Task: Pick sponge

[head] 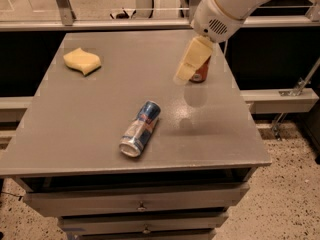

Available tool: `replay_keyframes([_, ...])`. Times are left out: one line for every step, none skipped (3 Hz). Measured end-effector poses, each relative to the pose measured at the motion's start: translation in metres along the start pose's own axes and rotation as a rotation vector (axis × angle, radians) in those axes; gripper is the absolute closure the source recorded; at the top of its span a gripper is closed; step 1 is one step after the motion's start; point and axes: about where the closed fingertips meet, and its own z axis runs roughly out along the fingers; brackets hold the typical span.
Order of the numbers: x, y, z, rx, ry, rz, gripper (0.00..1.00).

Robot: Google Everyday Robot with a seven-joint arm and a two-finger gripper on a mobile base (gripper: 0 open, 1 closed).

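Observation:
The sponge is a pale yellow pad with wavy edges, lying flat at the far left of the grey table. My gripper hangs above the right part of the table with its pale yellow fingers pointing down and left. It is well to the right of the sponge and holds nothing that I can see. It covers most of a red can standing behind it.
A blue and silver can lies on its side near the table's middle front. The table's drawers face me below. A rail and glass run behind the table. A speckled floor lies to the right.

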Motion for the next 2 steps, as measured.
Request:
replay_keyframes([-0.016,0.003,0.007,-0.008,-0.033,-0.017,0.0])
replay_keyframes([-0.069,0.008,0.043,-0.042,-0.112,-0.056,0.0])
